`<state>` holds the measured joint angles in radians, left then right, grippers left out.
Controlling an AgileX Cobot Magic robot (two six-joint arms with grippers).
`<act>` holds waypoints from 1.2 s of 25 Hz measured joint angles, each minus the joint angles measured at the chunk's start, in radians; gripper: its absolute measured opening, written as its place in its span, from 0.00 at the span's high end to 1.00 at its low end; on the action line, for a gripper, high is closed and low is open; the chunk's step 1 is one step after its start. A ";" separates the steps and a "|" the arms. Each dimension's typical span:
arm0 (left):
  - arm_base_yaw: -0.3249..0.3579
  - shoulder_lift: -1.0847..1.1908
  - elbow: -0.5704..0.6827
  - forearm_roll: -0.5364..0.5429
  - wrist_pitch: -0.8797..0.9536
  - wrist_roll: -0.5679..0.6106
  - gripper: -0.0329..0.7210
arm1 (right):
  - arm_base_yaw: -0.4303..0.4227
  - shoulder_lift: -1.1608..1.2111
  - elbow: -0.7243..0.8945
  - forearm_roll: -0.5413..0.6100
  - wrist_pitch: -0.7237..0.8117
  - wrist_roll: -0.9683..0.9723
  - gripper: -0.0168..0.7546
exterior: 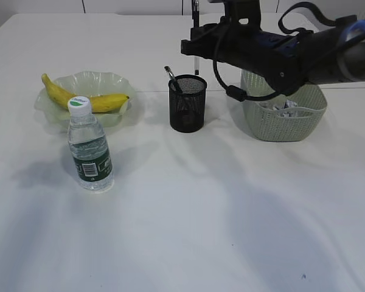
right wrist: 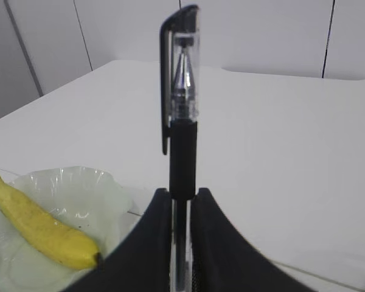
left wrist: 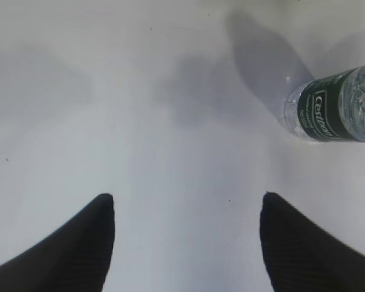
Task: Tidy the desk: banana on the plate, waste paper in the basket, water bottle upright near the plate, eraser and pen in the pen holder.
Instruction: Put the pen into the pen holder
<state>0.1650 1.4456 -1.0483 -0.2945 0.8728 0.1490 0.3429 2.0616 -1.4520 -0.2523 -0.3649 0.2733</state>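
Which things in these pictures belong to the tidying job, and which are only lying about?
Part of the job:
- banana on the plate
- water bottle, upright beside the plate
- pen holder
- pen, clamped in the right gripper
- basket with waste paper inside
- desk

Only lying about:
- nothing visible; the eraser cannot be seen

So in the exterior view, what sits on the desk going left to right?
banana lying on the plate → water bottle standing upright, its cap overlapping the plate's front → pen holder → basket
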 joint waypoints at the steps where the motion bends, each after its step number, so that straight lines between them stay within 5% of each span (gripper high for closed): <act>1: 0.000 0.000 0.000 0.000 0.001 0.000 0.26 | 0.000 0.016 -0.019 -0.003 0.000 0.000 0.92; 30: 0.000 0.000 0.000 0.000 -0.001 0.000 0.26 | -0.080 0.231 -0.158 -0.245 -0.175 0.061 0.92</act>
<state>0.1650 1.4456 -1.0483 -0.2945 0.8716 0.1490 0.2632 2.2927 -1.6104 -0.4978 -0.5397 0.3347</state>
